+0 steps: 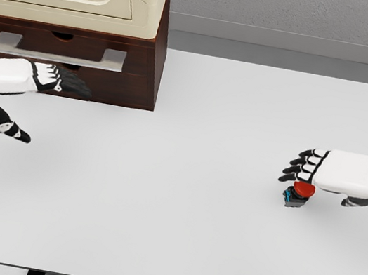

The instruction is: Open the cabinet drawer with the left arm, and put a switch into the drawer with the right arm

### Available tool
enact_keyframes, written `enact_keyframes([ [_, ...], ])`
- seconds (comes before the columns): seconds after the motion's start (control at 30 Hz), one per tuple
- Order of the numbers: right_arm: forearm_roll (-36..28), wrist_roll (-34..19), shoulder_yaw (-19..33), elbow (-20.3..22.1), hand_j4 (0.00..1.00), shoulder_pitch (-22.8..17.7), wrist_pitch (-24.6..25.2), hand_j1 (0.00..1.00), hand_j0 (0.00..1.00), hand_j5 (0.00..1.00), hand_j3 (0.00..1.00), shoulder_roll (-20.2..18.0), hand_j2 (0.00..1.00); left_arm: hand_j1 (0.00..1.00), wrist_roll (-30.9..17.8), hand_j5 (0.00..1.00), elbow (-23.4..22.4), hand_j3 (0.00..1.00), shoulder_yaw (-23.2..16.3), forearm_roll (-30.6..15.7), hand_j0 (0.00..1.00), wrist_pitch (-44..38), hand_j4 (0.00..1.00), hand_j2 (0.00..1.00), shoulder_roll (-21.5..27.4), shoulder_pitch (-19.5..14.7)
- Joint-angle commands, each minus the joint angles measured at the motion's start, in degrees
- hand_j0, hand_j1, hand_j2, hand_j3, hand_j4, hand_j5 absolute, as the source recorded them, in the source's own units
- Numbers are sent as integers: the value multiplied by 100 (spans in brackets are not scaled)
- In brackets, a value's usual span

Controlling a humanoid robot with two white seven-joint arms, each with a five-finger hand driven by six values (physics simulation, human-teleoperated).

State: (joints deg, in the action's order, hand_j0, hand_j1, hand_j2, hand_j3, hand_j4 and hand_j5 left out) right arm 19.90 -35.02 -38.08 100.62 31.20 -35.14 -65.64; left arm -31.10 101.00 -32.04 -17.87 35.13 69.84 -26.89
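Over at about ten o'clock on my head view sits the cabinet, dark brown wood with a cream top, standing on the white table near its far left corner. Its drawer looks closed to me, the front flush with the cabinet face, and a flat grey handle runs across it. My left hand comes in from nine o'clock and hangs just below that handle, in front of the lower part of the cabinet front; its black fingers are stretched out and relaxed, pointing toward three o'clock, and they hold nothing. I cannot tell whether the fingertips touch the wood. The thumb of that hand shows lower down, near eight o'clock, angled toward the table. Across at roughly four o'clock from the centre, well apart from the cabinet, my right hand reaches in from three o'clock, palm down, its fingers lightly spread and pointing toward nine o'clock. Directly beneath the knuckles lies the switch, a small dark body with a red cap and a bit of blue at its side, resting on the table. The hand hovers over it with the digits apart; from this angle I cannot say whether the palm touches the red cap, but nothing is gripped.
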Motion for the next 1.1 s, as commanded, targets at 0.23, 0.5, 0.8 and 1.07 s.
enact_keyframes([
  [0.23,102,2,-32,2,100,0,14,100,100,100,100,16,100,100,-72,100,-1,100,-22,-893,100,-1316,100,100,-164,-176],
  [0.5,198,2,-85,2,100,9,14,100,100,100,100,51,100,100,-124,100,-1,100,-22,-928,100,-1737,100,100,-129,-308],
  [0.8,207,2,-85,2,100,97,14,100,100,100,100,271,100,100,-98,100,-28,100,-22,-1007,100,-2326,100,100,-120,-413],
  [1.07,313,2,-155,-7,100,97,14,100,100,100,100,324,100,100,-89,100,-80,100,-22,-753,100,-2651,100,100,-172,-475],
])
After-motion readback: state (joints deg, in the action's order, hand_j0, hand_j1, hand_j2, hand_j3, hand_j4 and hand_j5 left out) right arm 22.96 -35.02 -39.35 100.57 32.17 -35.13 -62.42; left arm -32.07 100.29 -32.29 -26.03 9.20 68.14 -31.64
